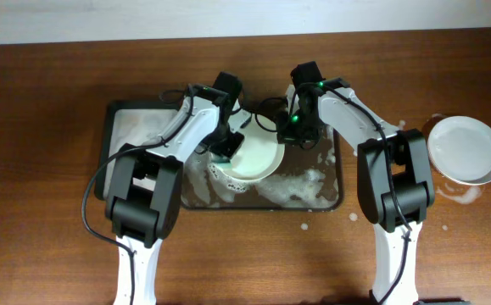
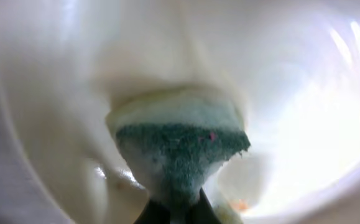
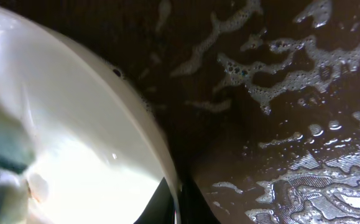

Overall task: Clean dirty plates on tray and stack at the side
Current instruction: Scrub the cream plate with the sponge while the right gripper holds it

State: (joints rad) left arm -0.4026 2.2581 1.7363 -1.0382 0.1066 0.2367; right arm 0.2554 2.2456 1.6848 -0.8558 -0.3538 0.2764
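A white plate [image 1: 255, 159] stands tilted over the middle of the dark tray [image 1: 323, 165]. My right gripper [image 1: 289, 135] is shut on its far right rim; in the right wrist view the thin rim [image 3: 170, 180] runs between the black fingers [image 3: 192, 208], with the right gripper [image 3: 178, 211] at the bottom edge. My left gripper [image 1: 225, 155] is shut on a green sponge [image 2: 180, 155] with a foamy white top. The sponge presses against the plate's glossy inside [image 2: 291, 93]. A small orange speck [image 2: 239, 204] sits on the plate beside the left gripper [image 2: 178, 214].
Soap foam [image 1: 300, 185] covers much of the tray floor [image 3: 279, 124]. Another white plate [image 1: 465, 150] lies on the wooden table at the right, beyond the tray, with wet patches [image 1: 450, 193] by it. Both arms cross over the tray from the front edge.
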